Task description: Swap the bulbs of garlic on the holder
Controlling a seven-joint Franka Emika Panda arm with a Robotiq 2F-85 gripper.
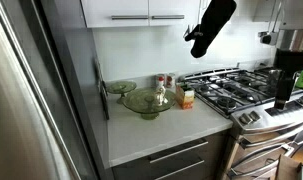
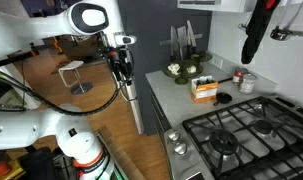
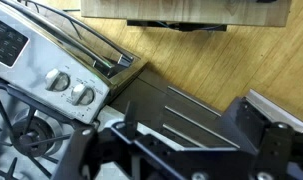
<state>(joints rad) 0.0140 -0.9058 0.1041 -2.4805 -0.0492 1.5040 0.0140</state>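
Shallow green glass holder, seemingly smooth.

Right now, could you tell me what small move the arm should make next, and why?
Probably carry the gripper toward the counter, to a spot above the green glass bowl. It hangs over the wooden floor, apart from the bowl. The wrist view shows open, empty jaws, with the stove, drawer fronts and floor below.

holder: pale green glass | carton: orange-and-white | table: white | floor: tan wood grain | stove: silver, black grates
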